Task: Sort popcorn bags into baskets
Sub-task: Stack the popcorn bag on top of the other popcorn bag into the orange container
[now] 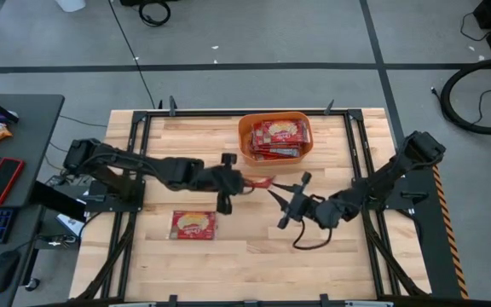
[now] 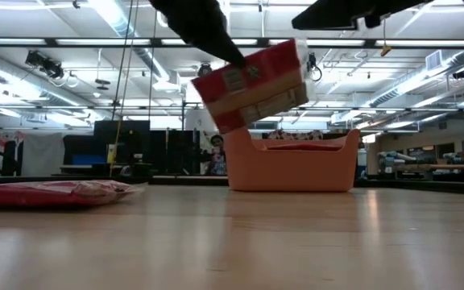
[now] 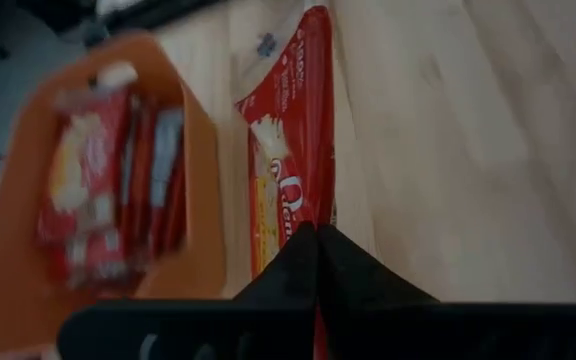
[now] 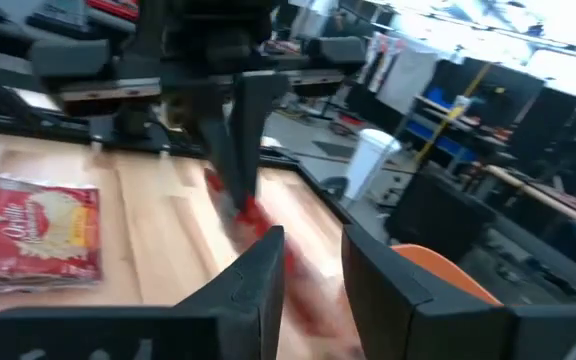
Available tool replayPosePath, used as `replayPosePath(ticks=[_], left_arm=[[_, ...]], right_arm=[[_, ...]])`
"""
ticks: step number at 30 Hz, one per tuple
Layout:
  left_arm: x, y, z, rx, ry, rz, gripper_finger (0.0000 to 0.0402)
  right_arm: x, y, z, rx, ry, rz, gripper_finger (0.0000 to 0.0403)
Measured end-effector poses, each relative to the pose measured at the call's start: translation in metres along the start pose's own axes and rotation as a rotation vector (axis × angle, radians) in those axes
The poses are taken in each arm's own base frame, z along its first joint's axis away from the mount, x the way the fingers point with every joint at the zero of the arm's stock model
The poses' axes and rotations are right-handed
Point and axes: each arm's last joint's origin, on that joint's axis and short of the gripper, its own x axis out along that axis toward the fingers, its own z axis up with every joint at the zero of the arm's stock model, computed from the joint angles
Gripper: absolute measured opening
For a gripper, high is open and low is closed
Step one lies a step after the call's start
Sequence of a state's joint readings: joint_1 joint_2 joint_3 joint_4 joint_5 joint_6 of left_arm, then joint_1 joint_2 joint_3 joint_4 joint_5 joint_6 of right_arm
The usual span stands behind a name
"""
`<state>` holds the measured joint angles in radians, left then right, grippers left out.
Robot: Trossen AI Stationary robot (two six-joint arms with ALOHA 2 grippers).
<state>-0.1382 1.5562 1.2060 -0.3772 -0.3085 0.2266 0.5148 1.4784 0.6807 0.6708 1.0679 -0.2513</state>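
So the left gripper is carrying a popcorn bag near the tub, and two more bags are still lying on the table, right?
Not quite: the high view shows only one bag lying on the table. The left gripper does hold a popcorn bag beside the orange tub.

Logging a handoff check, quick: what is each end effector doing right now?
Left end effector: closed on a popcorn bag, held above the table.
Right end effector: open, holding nothing, beside that bag.

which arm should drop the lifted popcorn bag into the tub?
Left. The left gripper is shut on the lifted popcorn bag, held above the table just short of the orange tub. The right gripper is open, beside it, holding nothing.
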Motion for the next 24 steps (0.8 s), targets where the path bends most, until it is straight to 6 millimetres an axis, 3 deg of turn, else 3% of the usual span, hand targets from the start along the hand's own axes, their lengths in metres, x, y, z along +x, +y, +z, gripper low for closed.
replayPosePath(ticks=[10, 17, 24], left_arm=[[0.037, 0.063, 0.004, -0.096, -0.24, 0.058, 0.0005], [0.085, 0.089, -0.01, -0.064, -0.299, 0.181, 0.0005], [0.106, 0.118, -0.027, -0.091, -0.319, 0.305, 0.0006]], right_arm=[[-0.012, 0.003, 0.002, -0.011, 0.015, -0.093, 0.0107], [-0.012, 0.002, 0.002, -0.023, 0.027, -0.144, 0.0107], [-0.018, 0.001, 0.002, -0.028, 0.057, -0.254, 0.0107]])
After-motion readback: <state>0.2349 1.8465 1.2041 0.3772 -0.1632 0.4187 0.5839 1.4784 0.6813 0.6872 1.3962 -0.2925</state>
